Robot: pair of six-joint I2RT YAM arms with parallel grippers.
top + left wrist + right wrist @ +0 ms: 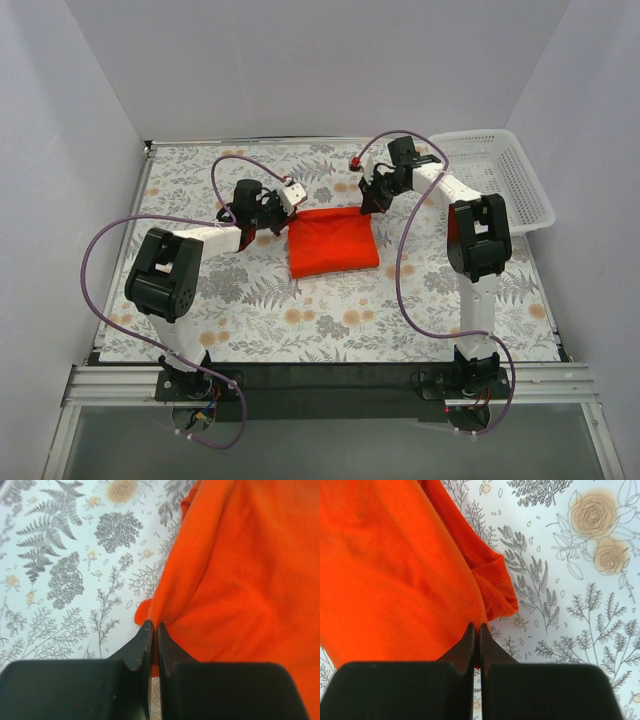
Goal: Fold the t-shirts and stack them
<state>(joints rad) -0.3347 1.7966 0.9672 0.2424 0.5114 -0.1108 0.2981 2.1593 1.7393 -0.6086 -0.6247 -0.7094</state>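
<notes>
The t-shirt lies as a folded rectangle mid-bench. The left claw is pinched tight on its far-left edge and the right claw on its far-right, seemingly to lay the far edge down and let go. The white basket sits far right, well apart, blocking nothing

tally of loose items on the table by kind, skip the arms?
Orange t-shirt: 1 (folded; can't tell if more lie under it)
White mesh basket: 1
Total: 2
</notes>
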